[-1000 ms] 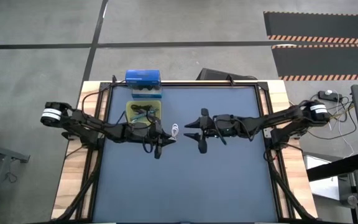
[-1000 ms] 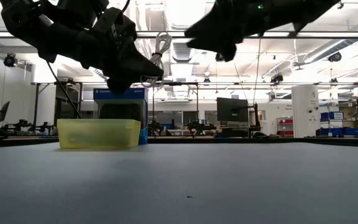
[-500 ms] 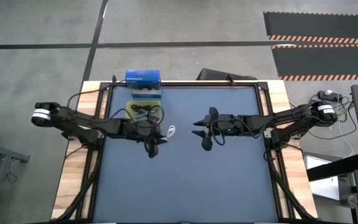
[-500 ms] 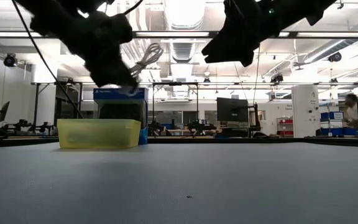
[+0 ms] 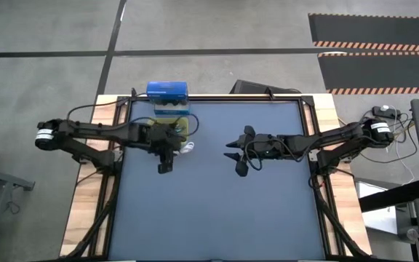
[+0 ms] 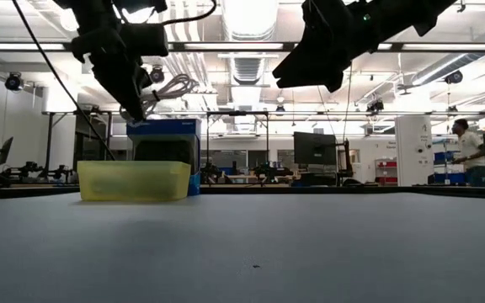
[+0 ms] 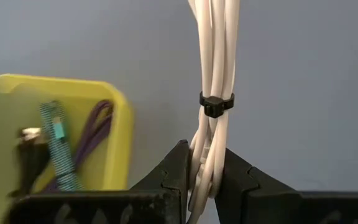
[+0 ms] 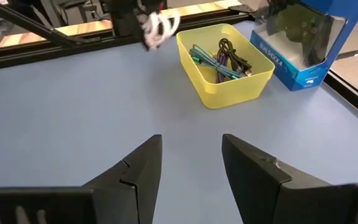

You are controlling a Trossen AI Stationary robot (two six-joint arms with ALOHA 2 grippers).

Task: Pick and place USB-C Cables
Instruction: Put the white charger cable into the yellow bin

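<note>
Blue-grey surface (image 5: 217,204) fills the high view, framed by wooden edges, with a yellow bin (image 5: 182,124) near its far left corner and a blue box (image 5: 167,93) just behind the bin. From above, the left pincer (image 5: 167,155) sits beside the bin, a white cable (image 5: 187,147) showing as a small pale loop at its tip. Its wrist camera makes the grip plain: two dark fingers (image 7: 178,174) pinch the bundled white cable (image 7: 213,74), bound by a black tie (image 7: 216,104), with the bin's corner (image 7: 120,134) just beside it. That view also reveals teal (image 7: 58,140), purple (image 7: 92,134) and black (image 7: 30,155) cables lying inside the bin. Level across the surface, the cable (image 6: 168,89) hangs high above the bin (image 6: 133,180). The right pincer (image 5: 235,154) hovers over mid-surface, well apart from the bin; its wrist view shows the fingers (image 8: 138,168) spread and empty. A person (image 6: 468,151) stands far back in the room.
</note>
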